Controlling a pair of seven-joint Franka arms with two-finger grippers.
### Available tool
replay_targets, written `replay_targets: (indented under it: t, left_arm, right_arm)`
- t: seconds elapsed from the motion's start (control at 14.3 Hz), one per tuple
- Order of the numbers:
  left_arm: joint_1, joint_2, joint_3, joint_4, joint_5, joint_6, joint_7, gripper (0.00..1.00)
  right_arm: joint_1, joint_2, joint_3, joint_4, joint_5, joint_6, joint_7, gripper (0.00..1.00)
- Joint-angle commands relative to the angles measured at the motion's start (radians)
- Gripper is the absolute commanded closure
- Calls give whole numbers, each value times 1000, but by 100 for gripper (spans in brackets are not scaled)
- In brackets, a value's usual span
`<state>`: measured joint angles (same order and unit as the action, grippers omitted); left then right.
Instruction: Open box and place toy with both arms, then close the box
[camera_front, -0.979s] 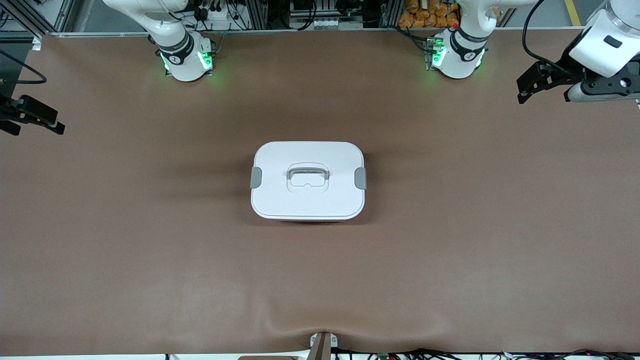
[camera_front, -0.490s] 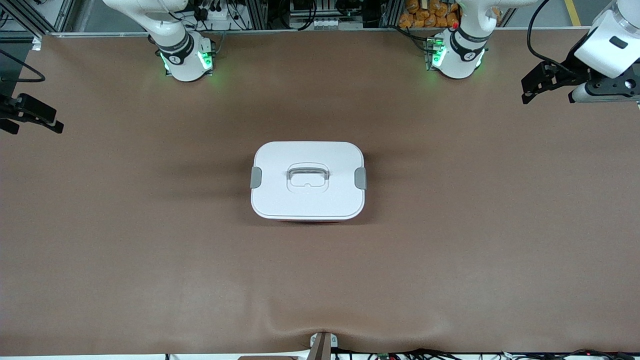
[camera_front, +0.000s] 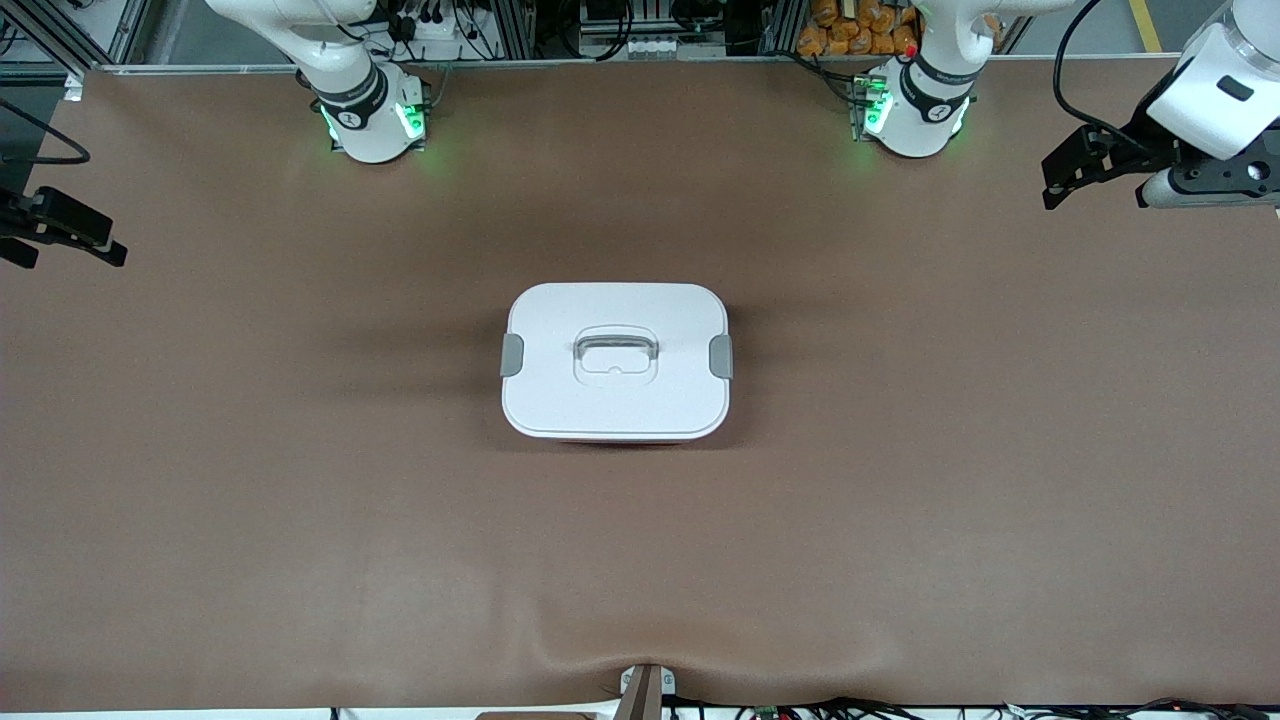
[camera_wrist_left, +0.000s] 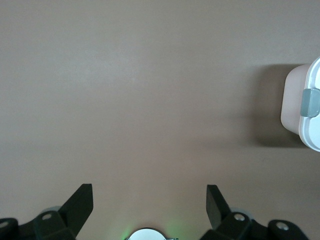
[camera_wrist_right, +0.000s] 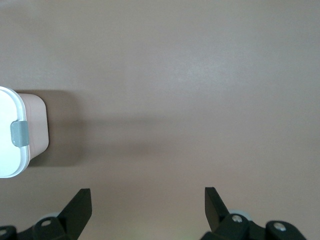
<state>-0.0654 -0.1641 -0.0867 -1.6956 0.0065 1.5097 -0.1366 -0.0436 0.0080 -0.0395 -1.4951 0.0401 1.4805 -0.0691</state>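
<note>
The box (camera_front: 615, 362) stands in the middle of the table with its white lid on and a grey clip (camera_front: 720, 356) at each end. A corner of it shows in the left wrist view (camera_wrist_left: 302, 107) and in the right wrist view (camera_wrist_right: 15, 132). The toy is out of view. My left gripper (camera_front: 1062, 180) hangs open over the left arm's end of the table, well away from the box. Over the right arm's end my right gripper (camera_front: 78, 250) is open too. Both wrist views show wide, empty gaps, the left gripper (camera_wrist_left: 150, 194) and the right gripper (camera_wrist_right: 148, 196) over bare table.
The brown table cover (camera_front: 300, 500) has a small wrinkle at its front edge by a bracket (camera_front: 645, 688). The two green-lit arm bases (camera_front: 370, 120) (camera_front: 915, 110) stand along the table's back edge, with racks and cables past it.
The left arm's hand has barely moved. The right gripper has barely shifted. The box has not moved.
</note>
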Motion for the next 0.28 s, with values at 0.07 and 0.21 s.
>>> replay_targets:
  t: [0.07, 0.21]
  left_arm:
    - [6, 14, -1, 27, -13, -13, 8, 0]
    - [6, 14, -1, 25, -13, -16, 6, 0]
  right_arm:
    - [-15, 1, 7, 18, 21, -16, 12, 0]
    - [-13, 1, 7, 19, 23, -16, 8, 0]
